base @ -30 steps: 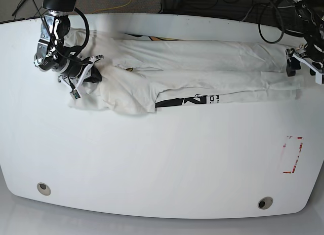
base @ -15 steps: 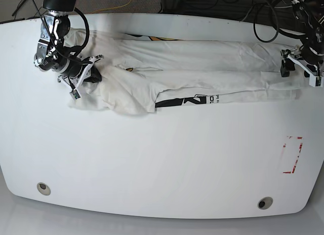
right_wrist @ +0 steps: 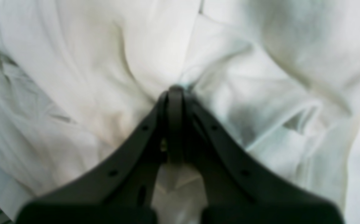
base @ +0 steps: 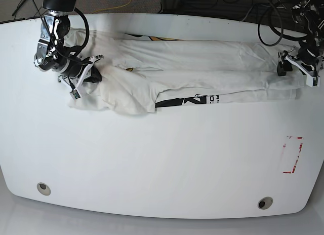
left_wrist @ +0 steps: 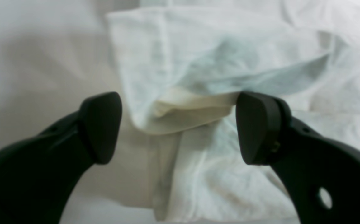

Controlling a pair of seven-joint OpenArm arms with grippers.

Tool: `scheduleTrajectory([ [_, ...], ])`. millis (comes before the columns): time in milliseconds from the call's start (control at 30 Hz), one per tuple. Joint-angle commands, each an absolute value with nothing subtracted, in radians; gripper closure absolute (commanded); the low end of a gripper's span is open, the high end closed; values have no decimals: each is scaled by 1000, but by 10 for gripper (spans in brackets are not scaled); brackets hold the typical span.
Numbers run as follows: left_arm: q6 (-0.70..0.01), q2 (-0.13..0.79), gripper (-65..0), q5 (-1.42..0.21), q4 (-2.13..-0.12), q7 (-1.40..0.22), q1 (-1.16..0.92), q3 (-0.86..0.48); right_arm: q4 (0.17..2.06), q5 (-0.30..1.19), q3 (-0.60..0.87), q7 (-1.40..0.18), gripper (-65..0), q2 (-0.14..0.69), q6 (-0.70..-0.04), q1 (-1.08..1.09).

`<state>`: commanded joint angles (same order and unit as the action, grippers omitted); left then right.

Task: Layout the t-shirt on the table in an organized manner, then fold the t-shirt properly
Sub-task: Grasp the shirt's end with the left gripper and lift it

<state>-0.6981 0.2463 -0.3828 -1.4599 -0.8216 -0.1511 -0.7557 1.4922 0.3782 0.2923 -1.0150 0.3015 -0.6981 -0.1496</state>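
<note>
The off-white t-shirt (base: 202,75) lies stretched in a long rumpled band across the far half of the white table (base: 162,159), with a strip of black lettering (base: 185,101) showing on its near fold. My right gripper (base: 87,73) at the shirt's left end is shut on a bunch of its cloth (right_wrist: 155,62). My left gripper (base: 294,73) sits at the shirt's right end, jaws open, with a folded corner of the shirt (left_wrist: 183,112) between the fingertips (left_wrist: 100,126) and not pinched.
A red tape rectangle (base: 292,154) marks the table's right side. Two round grommet holes (base: 43,188) (base: 264,202) sit near the front edge. Dark cables (base: 268,17) hang behind the far right corner.
My left gripper has moved left onto the shirt's right end. The right arm and the shirt have stayed put.
</note>
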Motion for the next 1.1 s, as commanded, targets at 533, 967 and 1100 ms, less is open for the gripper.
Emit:
scheduleTrajectory([
  [533,-698,243,-544,-383,-1458,-805,-162,-634,1492,380,292,-1015,-1,298,-698,-150],
  [967,-698,243,-248,-312,-1458,-803,-156,-634,1492,380,295,-1015,-1,297,-698,-150],
  [1100,-698,243,-66,-311,-1460,-803,-156,-636,1492,380,295,-1015,-1,297,-698,-150],
])
